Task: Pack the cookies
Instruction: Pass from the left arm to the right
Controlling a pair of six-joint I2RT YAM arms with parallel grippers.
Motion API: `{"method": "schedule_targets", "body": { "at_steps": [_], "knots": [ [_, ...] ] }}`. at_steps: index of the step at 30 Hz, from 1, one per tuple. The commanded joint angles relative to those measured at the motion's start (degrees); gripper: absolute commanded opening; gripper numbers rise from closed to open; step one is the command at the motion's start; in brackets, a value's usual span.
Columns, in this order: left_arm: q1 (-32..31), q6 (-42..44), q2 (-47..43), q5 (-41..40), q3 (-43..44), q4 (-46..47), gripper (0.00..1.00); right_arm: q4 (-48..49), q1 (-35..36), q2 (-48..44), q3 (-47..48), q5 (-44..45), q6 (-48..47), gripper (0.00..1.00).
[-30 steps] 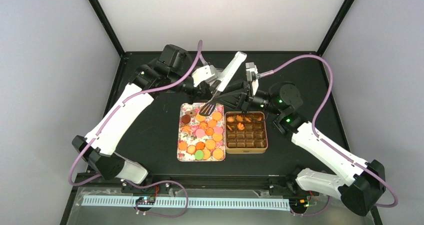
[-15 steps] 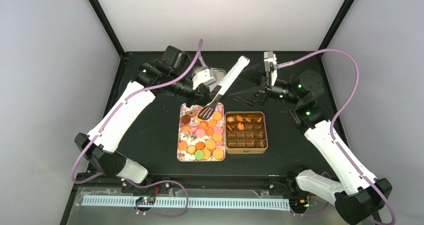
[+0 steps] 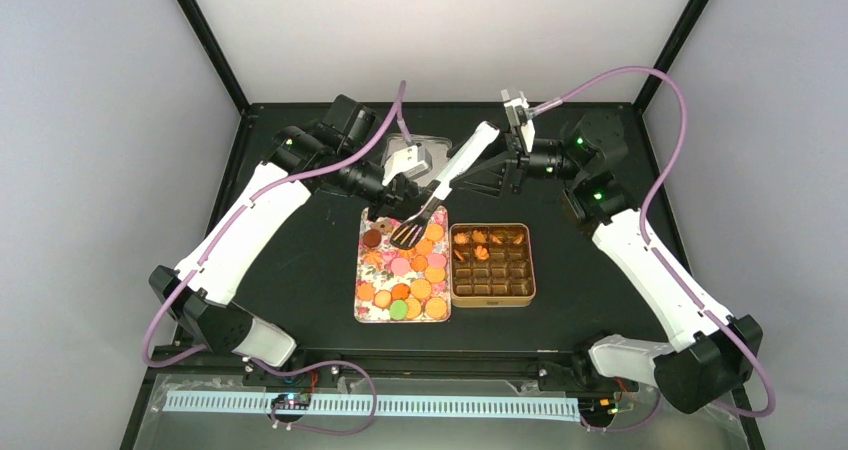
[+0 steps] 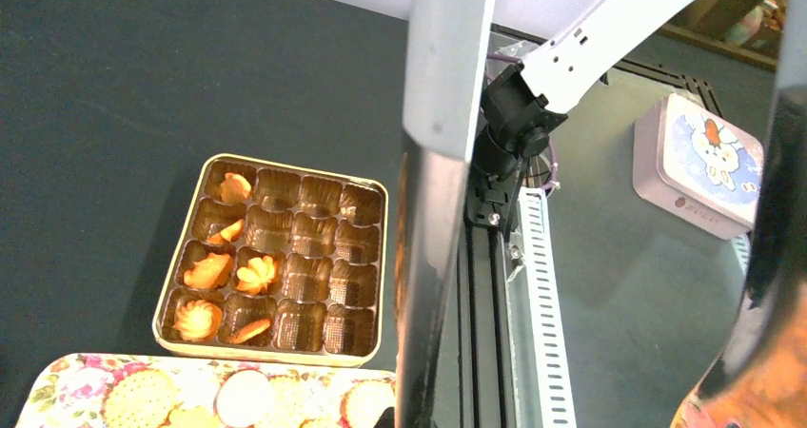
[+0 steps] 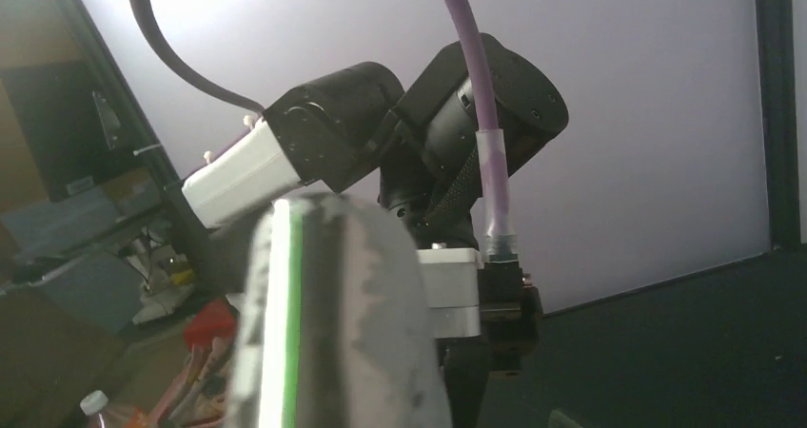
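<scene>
My right gripper [image 3: 497,166] has swung in beside the white handle of the spatula [image 3: 455,165]; I cannot tell how wide it stands. My left gripper [image 3: 425,188] clamps the spatula, its head over the floral tray [image 3: 360,305] where most cookies [image 3: 421,289] lie. A few sit in the tin [image 3: 492,299]. Black table [image 3: 300,250], pale walls [image 3: 440,30] around.

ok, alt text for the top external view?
Seen from above, the left tool holds a spatula, its blade over the far end of a floral tray of cookies. Beside the tray sits a brown tin with a few cookies in its far rows; the right tool is near the spatula's handle end.
</scene>
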Motion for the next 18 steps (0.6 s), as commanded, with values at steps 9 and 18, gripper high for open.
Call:
{"method": "schedule_targets", "body": {
  "at_steps": [9, 18],
  "knots": [
    [0.1, 2.6, 0.9, 2.8, 2.7, -2.4, 0.02, 2.3, -0.2, 3.1, 3.9, -6.0, 4.0, 0.64],
    [0.1, 4.0, 1.2, 2.1, 3.3, -3.8, 0.02, -2.6, -0.2, 5.6, 7.8, -11.6, 3.3, 0.55]
  ]
}}
